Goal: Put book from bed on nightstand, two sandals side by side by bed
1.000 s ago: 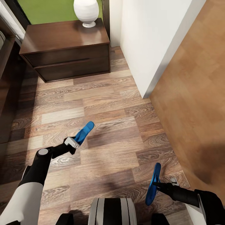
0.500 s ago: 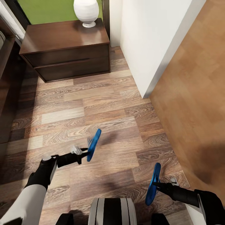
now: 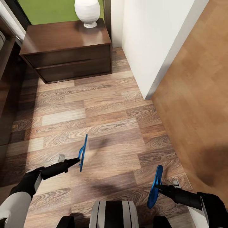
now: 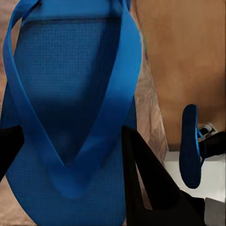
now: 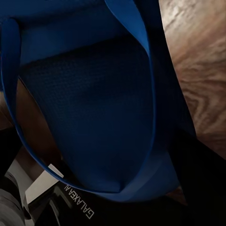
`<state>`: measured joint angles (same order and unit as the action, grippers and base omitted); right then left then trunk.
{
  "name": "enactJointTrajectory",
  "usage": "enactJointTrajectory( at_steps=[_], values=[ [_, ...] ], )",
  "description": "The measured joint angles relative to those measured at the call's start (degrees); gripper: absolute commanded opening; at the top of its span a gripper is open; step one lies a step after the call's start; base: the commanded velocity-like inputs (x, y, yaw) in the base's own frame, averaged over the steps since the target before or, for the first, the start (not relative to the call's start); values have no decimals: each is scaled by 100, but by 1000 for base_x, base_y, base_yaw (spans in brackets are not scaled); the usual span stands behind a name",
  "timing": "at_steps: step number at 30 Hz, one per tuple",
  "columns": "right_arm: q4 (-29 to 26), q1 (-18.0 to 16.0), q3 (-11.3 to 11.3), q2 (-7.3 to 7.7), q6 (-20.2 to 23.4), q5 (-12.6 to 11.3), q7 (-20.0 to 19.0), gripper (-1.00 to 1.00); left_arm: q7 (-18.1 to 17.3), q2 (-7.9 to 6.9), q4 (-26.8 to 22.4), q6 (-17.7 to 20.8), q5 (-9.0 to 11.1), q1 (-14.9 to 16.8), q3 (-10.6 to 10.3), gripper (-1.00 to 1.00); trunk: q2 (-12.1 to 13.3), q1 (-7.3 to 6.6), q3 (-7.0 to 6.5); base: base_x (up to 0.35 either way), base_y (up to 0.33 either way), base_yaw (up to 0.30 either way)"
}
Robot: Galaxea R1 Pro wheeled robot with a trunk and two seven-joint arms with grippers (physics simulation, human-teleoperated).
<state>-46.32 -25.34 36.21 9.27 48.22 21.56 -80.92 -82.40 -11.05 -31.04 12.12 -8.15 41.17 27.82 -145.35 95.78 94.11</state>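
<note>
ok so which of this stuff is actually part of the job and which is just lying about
Part of the job:
- sandal in the left gripper
- sandal in the right gripper
- nightstand
- bed frame edge

Just lying about:
- white vase on the nightstand
- white wall corner

A vase [image 3: 87,12] stands on the nightstand [image 3: 66,50] ahead at left, the wall [image 3: 155,41] to its right. Nearer, two sandals [image 3: 83,152] [image 3: 155,186] hang apart above the floor [image 3: 107,117].
</note>
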Motion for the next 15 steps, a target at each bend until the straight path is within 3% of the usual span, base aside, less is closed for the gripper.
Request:
enactJointTrajectory(
  at_steps=[4, 6, 7, 9, 11, 15],
  values=[
    [3, -1, -3, 0, 0, 0, 0, -100, 880, -2, -20, 424, -31, 0, 12, -100, 0, 0, 0, 0, 0, 0],
    [4, 0, -4, 0, 0, 0, 0, -100, 1706, 26, -25, 485, -56, 0, 10, -100, 0, 0, 0, 0, 0, 0],
    [2, -2, -4, 0, 0, 0, 0, -100, 2582, 110, -28, 495, -86, -1, 13, -100, 0, 0, 0, 0, 0, 0],
    [4, -1, -4, 0, 0, 0, 0, -100, 3367, 197, -31, 506, -37, 0, 10, -100, 0, 0, 0, 0, 0, 0],
    [4, 0, -2, 0, 0, 0, 0, -100, 3701, 248, -29, 468, -15, 0, 10, -100, 0, 0, 0, 0, 0, 0],
    [5, -3, -1, 0, 0, 0, 0, -100, 3884, 324, -33, 436, -8, 1, 10, -100, 0, -1, 0, 0, 0, 0]
  ],
)
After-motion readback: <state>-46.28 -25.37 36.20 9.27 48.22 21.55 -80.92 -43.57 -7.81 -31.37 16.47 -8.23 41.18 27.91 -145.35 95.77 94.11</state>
